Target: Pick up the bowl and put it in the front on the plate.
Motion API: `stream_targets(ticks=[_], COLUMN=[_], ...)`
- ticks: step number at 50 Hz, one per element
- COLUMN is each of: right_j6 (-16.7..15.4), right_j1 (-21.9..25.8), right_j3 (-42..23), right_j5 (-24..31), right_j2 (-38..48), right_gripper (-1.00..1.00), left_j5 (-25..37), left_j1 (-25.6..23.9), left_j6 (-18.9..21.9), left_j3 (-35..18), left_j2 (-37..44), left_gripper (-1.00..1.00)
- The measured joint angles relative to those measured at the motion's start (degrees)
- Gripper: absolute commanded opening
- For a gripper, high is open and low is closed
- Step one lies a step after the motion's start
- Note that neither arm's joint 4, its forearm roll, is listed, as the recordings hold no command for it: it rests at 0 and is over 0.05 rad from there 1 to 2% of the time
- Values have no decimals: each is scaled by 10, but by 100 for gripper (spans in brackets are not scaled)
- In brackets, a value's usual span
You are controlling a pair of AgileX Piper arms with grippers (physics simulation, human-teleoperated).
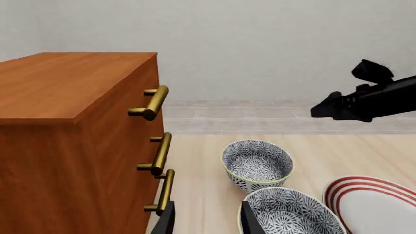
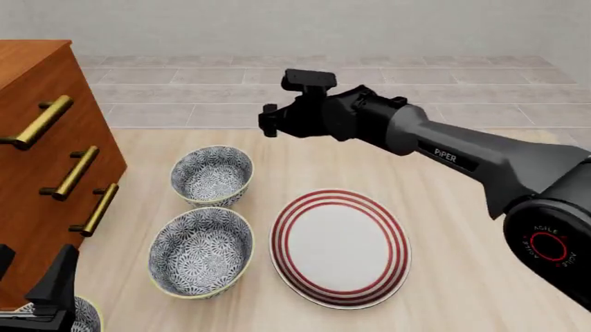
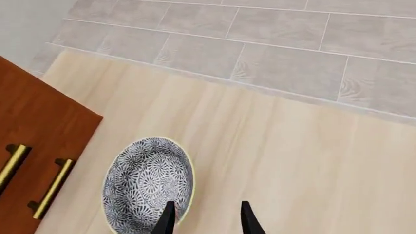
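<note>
Right wrist view is showing the right gripper (image 3: pixel 204 217), fingers parted and holding nothing, hovering with the far bowl (image 3: pixel 148 184) just below its fingertips, toward the drawer cabinet (image 3: pixel 32 151). Left gripper (image 1: pixel 204 219), also parted and grasping nothing, is hanging beside the nearer bowl (image 1: pixel 293 212).

Blue-grey-and-white floral bowl (image 2: pixel 201 250) with pale yellow rim, white plate (image 2: pixel 340 247) with concentric red rings
</note>
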Motion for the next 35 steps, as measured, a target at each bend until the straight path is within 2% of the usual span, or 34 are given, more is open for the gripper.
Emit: stream_targets(ticks=[21, 35], right_j6=[9, 21], right_j1=[18, 24], right_j3=[-65, -85], right_j5=[-3, -14], right_j2=[89, 131], right_gripper=[100, 100], left_j5=[0, 0], left_j1=[0, 0], left_j6=[0, 0], left_j3=[0, 0], left_j2=[0, 0], left_gripper=[100, 100])
